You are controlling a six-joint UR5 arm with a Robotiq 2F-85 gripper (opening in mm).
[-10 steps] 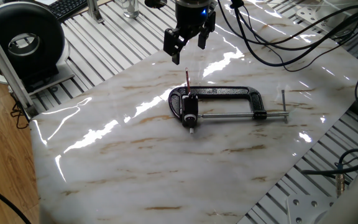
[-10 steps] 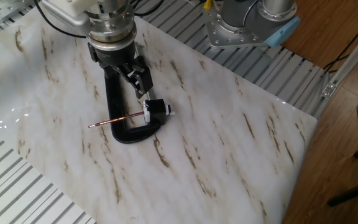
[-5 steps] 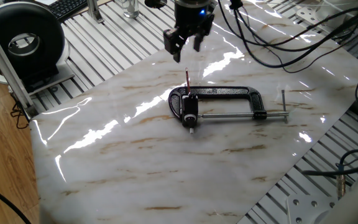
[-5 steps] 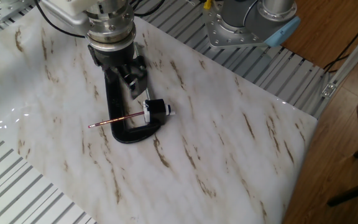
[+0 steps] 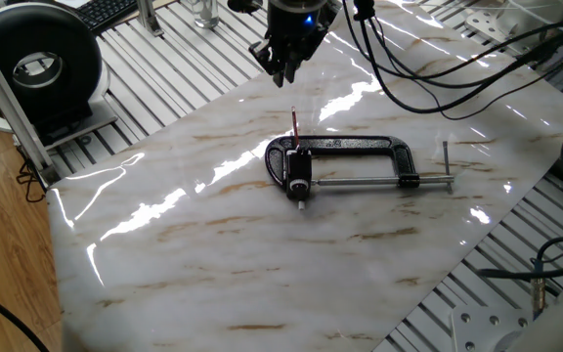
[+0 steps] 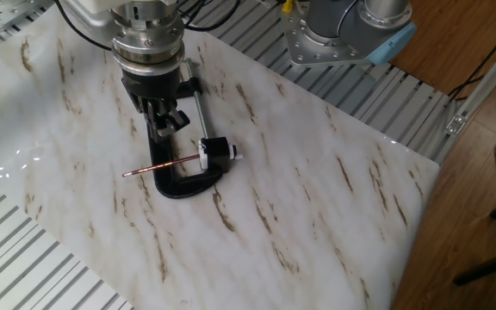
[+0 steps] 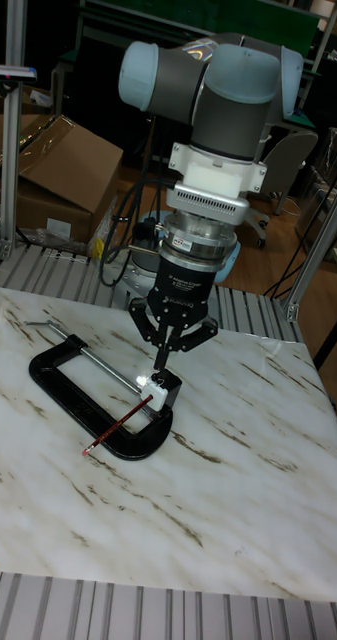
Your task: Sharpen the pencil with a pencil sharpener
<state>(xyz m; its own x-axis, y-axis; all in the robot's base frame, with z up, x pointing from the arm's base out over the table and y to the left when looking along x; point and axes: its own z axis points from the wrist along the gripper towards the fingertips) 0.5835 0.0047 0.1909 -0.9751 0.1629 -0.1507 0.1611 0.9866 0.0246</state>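
The pencil (image 5: 295, 125) (image 6: 158, 167) (image 7: 118, 425), thin and dark red, lies across the frame of a black C-clamp (image 5: 360, 147) (image 6: 183, 185) (image 7: 58, 380). One end of it meets the pencil sharpener (image 5: 299, 178) (image 6: 216, 151) (image 7: 160, 387), a small black block with a white tip that sits in the clamp's mouth. My gripper (image 5: 286, 64) (image 6: 164, 116) (image 7: 166, 350) hangs above the clamp, a little above the sharpener and pencil. It touches neither, and its fingers are shut together on nothing.
The clamp's silver screw rod (image 5: 379, 181) lies along the marble sheet (image 5: 213, 254). A black round device (image 5: 32, 64) stands at the left edge and cables (image 5: 438, 59) trail at the back. A second robot base (image 6: 351, 30) stands beyond the sheet.
The gripper's fingers, open a second ago, have closed together. The gripper has also turned and shifted slightly sideways. Pencil, sharpener and clamp have not moved.
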